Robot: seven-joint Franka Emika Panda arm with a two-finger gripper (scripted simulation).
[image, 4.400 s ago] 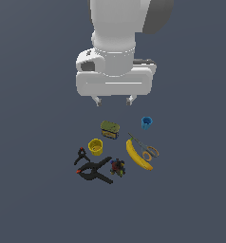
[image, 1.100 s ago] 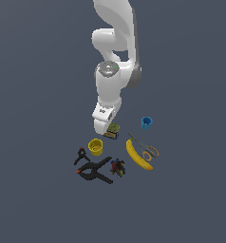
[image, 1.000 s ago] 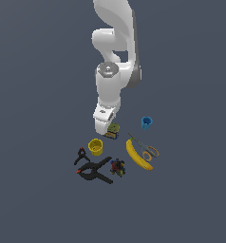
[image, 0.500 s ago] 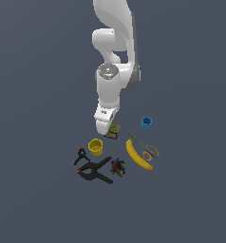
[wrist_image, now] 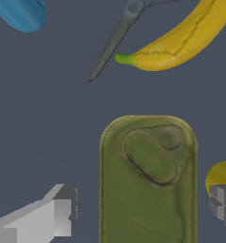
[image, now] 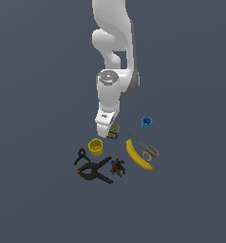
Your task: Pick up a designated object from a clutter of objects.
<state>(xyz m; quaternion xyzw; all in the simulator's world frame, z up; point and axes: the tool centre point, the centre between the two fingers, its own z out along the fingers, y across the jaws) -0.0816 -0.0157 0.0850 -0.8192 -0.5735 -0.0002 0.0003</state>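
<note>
The designated object, a rounded-rectangular tin [wrist_image: 148, 185] with an olive-green top, fills the lower middle of the wrist view. In the exterior view the tin [image: 115, 131] peeks out just behind my lowered hand. My gripper [image: 108, 129] is open and straddles it. One fingertip [wrist_image: 60, 213] stands apart from one long side, and the other fingertip [wrist_image: 222, 201] stands apart from the opposite side. My gripper [wrist_image: 141, 209] holds nothing. The rest of the clutter lies around it on the dark floor.
A yellow cup [image: 95, 146] sits close beside the tin, and its rim [wrist_image: 221, 173] shows by one finger. Further off lie a blue cup [image: 146, 122], a banana [image: 136, 155], orange-handled scissors [image: 146, 148], two black clamps [image: 95, 172] and a dark lump [image: 117, 166].
The arm has turned and come down from high above the clutter to the tin. Over the last second it has sunk only slightly lower around it.
</note>
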